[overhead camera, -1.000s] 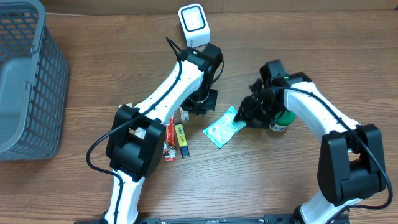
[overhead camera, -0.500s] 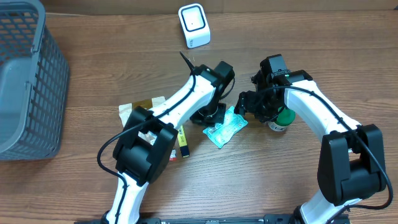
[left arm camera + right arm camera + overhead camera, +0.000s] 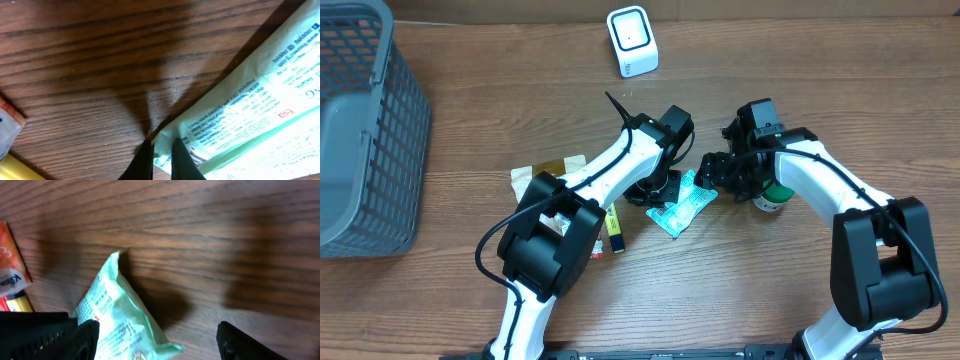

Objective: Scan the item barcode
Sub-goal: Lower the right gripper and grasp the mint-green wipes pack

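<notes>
packet [image 3: 685, 207] flat on table [image 3: 760, 300], mid-scene, between the two arms. Thin pale-green film, glossy, small print, crimped seams, roughly rectangular, lying on a diagonal

left gripper [image 3: 162, 159]: jaws pinched together on the packet's left corner, film edge sandwiched between the black tips right down at the wood

right gripper [image 3: 157, 327]: jaws wide apart, straddling the packet's right end. One finger looks to be touching the film, hard to say from the wrist view

Table is dark wood grain, matte. scanner [image 3: 632, 40]: white rounded box at the far side, well apart from the packet, bare wood between them

Green bottle [image 3: 777, 196] just right of the right gripper, tight against that arm. Yellow stick [image 3: 612, 224] and orange sachet [image 3: 592, 235] left of the packet, beside the left arm. Grey mesh basket [image 3: 400, 110] at the left edge, well apart

Open room: bare wood along the near side and at the far right
</notes>
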`<state>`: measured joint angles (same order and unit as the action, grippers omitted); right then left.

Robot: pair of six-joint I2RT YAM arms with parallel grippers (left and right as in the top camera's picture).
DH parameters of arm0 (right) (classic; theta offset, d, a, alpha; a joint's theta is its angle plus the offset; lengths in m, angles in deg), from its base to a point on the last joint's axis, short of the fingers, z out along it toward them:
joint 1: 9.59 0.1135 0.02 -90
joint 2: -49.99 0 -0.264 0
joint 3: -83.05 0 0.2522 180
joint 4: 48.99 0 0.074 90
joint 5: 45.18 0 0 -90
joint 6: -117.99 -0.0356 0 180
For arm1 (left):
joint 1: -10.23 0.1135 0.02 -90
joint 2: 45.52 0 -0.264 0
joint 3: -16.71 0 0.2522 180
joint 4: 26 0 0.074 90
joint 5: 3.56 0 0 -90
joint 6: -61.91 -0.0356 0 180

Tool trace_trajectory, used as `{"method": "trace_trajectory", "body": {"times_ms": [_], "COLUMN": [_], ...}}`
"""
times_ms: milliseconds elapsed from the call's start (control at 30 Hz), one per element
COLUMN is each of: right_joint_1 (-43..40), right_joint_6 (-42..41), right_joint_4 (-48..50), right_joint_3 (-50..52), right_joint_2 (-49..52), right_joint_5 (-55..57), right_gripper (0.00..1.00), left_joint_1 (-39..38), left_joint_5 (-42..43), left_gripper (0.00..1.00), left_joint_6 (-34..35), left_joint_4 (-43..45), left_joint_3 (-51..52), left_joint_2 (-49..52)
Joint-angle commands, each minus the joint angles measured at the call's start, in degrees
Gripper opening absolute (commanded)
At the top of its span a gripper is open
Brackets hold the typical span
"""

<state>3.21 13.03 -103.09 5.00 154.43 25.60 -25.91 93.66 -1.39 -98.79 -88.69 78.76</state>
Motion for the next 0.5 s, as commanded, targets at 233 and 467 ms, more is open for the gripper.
{"method": "trace_trajectory", "body": {"times_ms": [233, 467], "right_joint_1": [0.0, 0.0], "right_joint_6": [-0.2, -2.5], "right_joint_4": [7.1, 9.7], "right_joint_3": [5.6, 8.3], "right_joint_2": [0.3, 0.5], "right_joint_5": [-6.2, -6.9], "right_gripper": [0.71, 0.65], "left_joint_1": [-0.2, -0.2], "left_joint_5": [-0.2, -0.2], "left_gripper": [0.06, 0.06], "left_joint_6": [0.8, 0.8], "left_joint_4": [0.6, 0.7], "left_joint_3": [1.9, 1.9], "left_joint_2": [1.3, 1.3]}}
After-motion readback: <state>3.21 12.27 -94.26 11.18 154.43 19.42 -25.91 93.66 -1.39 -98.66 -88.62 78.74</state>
